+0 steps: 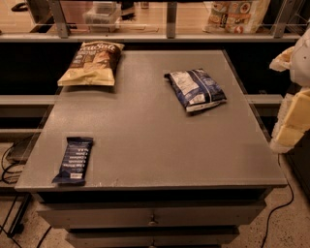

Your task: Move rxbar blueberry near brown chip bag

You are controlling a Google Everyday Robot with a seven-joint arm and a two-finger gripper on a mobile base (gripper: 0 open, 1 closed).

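Drawers (152, 215) sit under the front of the grey table (145, 145), closest to the camera. Just behind the table's front edge, near the left corner, the rxbar blueberry (73, 160) lies flat with its length running toward the back. It is well apart from the gripper (293, 121), which hangs beside the table's right edge about halfway back; it is fully open. Farther back, right of centre, lies a blue-and-white bag (195, 89). The brown chip bag (92, 63) rests at the far left corner, well apart from the bar. Beyond the table, a shelf (169, 36) holds packets (237, 14).
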